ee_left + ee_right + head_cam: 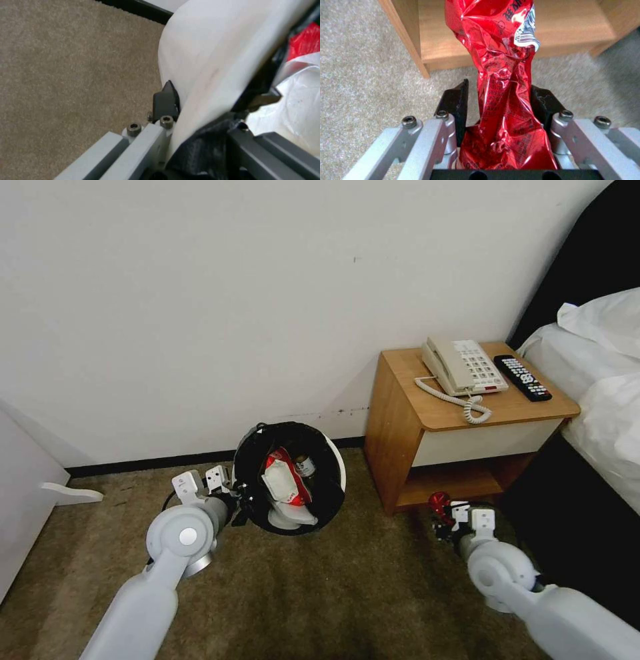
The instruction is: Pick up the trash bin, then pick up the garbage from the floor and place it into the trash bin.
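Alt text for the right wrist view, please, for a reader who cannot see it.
The right gripper is shut on a crumpled red foil packet, its black jaws pressing both sides. Beyond lie tan carpet and the lower shelf of a wooden nightstand.

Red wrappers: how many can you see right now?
2. One crumpled red foil wrapper is clamped in the right end effector beside the wooden nightstand. One red-and-white packet lies inside the round white black-lined trash bin, whose rim is gripped by the left end effector. More may be buried.

Print on the red wrapper (501, 75) seems too crumpled to read.
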{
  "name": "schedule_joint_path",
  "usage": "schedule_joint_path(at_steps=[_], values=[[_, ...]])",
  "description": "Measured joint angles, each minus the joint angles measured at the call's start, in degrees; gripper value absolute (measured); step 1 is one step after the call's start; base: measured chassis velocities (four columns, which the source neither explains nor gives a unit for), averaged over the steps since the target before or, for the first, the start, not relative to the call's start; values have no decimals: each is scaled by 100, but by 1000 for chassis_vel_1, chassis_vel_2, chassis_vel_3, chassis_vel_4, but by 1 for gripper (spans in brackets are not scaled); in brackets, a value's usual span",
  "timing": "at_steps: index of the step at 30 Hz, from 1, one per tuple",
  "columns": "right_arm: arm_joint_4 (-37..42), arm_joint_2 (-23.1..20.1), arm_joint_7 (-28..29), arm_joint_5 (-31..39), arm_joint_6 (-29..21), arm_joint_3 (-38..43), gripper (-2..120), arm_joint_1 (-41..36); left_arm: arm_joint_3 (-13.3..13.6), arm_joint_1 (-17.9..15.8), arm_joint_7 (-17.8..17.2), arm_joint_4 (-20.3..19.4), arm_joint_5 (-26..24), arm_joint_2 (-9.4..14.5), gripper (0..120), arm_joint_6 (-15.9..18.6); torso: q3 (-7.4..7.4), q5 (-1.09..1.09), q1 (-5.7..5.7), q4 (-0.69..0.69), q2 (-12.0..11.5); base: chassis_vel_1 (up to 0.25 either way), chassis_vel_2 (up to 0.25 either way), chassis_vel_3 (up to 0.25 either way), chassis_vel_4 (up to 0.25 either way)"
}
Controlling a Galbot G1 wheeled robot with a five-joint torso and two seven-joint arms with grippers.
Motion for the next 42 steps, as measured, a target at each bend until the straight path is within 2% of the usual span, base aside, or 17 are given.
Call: schedule_joint_path(at_steps=[8,16,28,42], values=[[864,-599,-12,299,-55,-4,36,209,-20,-3,3,-26,-2,71,0,34,0,0,0,1,0,0,0,0,0],[1564,-947,-3,670,-83,2,36,455,-94,24,-39,-128,-25,120,0,44,0,-1,0,0,0,0,0,0,0],[2039,-1181,-37,918,-87,87,36,748,-172,30,-112,-226,-90,210,0,45,0,-2,0,1,0,0,0,0,0],[2383,-1276,-399,964,149,317,36,1130,-56,-93,-161,-269,-141,245,0,57,0,0,0,0,0,0,0,0,0]])
